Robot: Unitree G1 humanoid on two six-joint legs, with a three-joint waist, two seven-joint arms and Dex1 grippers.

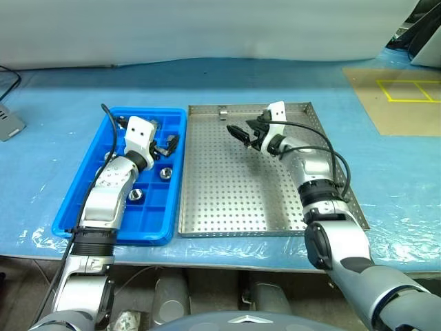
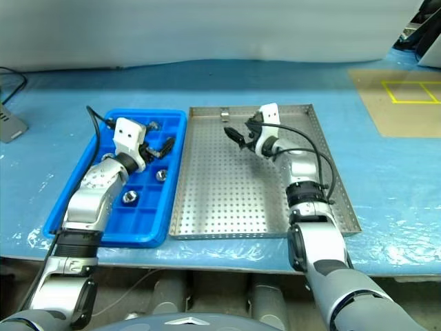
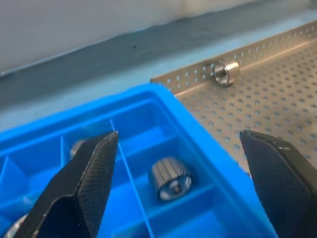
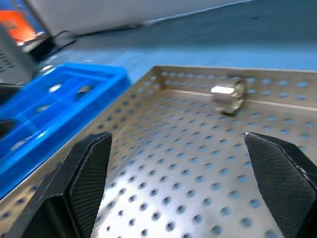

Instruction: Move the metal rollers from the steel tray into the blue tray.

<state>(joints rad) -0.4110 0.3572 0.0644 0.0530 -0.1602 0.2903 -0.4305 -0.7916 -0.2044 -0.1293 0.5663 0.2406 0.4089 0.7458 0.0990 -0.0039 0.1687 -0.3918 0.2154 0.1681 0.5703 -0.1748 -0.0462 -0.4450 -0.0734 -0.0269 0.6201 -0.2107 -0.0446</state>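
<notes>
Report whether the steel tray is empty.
Not empty: one metal roller lies on its side against the steel tray's far rim.

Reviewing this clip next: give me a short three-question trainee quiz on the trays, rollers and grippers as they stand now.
1. True or false: one roller is left on the steel tray, against its far rim.
2. Which gripper is over the blue tray? A) left B) right
3. Fill in: both grippers are ____ and hold nothing.

Key: 1 true. 2 A: the left gripper is over the blue tray; the right gripper is over the steel tray. 3 open.
</notes>
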